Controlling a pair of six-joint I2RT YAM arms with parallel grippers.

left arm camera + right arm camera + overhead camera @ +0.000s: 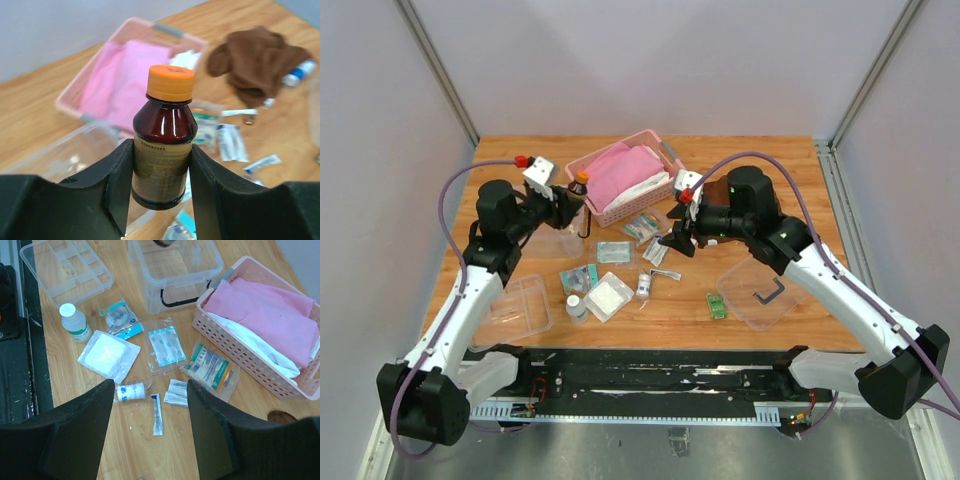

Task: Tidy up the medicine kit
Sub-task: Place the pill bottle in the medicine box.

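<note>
While the left gripper (pixel 161 150) is clamped on the upright brown bottle (pixel 165 115), the medicine kit lies in parts.
The bottle hangs just above the clear box (pixel 145 285) at far left, seemingly for lowering in. The right gripper (pixel 150 385) hovers with jaws spread over the mid-table packets (pixel 165 345), likely choosing one. The divided tray (pixel 65 270) lies near left, and the dark-handled lid (pixel 745 285) near right.
</note>
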